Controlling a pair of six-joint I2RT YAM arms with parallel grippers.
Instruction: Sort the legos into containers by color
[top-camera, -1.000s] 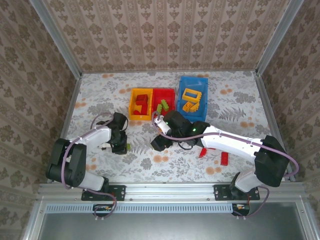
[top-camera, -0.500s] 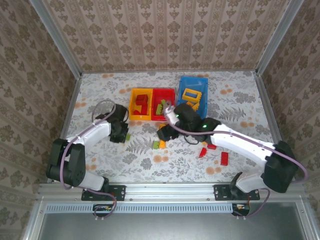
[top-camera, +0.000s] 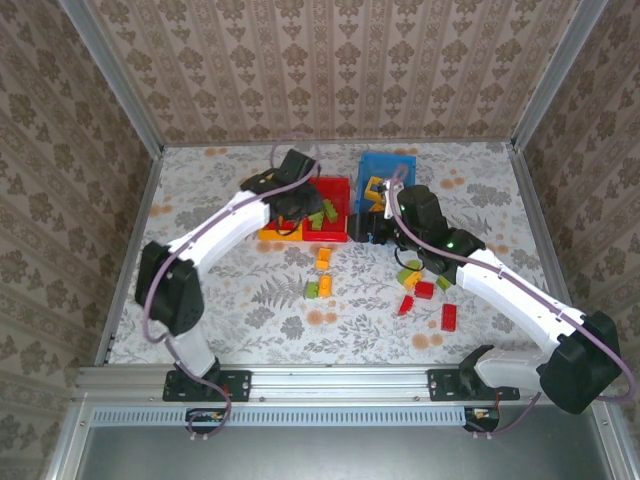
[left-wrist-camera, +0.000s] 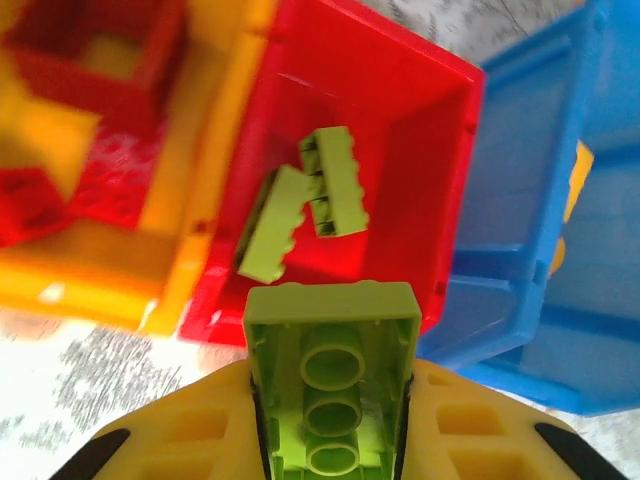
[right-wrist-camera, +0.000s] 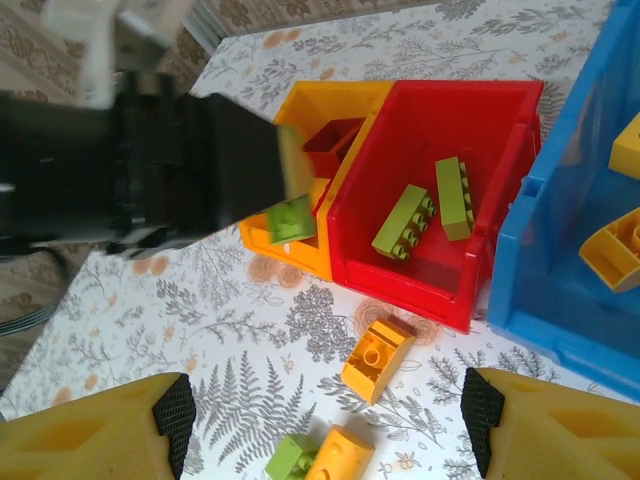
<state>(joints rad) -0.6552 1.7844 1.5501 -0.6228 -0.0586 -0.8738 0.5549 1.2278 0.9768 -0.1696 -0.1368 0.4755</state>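
Legos are going into bins by colour, and one lime green plastic lego brick (left-wrist-camera: 332, 345) is pinched between the two yellow fingers of the left gripper (left-wrist-camera: 330, 420). The jaws are partly closed and tight on its sides. Its hollow underside faces the wrist camera.

Just ahead of those fingers and lower down sits the open red plastic bin (left-wrist-camera: 440, 200). Two more lime green bricks (left-wrist-camera: 330, 180) lie in it, touching each other. Left of the gripper is the orange-yellow plastic bin (left-wrist-camera: 215, 150) with red bricks (left-wrist-camera: 110, 60) inside. To its right is the blue plastic bin (left-wrist-camera: 520, 220).

The right gripper (right-wrist-camera: 325, 400) has its fingers wide apart with nothing between them. An orange-yellow brick (right-wrist-camera: 378, 358) lies loose on the flowery table (right-wrist-camera: 250, 330) just ahead of it.

The held brick looks to be over the near wall of the red bin, not well inside. If the fingers let go here, it could hit the rim and bounce out onto the table. A small slip to the left could drop it in the orange-yellow bin. The two arms are also near each other and could bump.

The back of the brick and most of both yellow fingers are cut off at the picture's bottom edge. I cannot tell how high the brick hangs above the bin.
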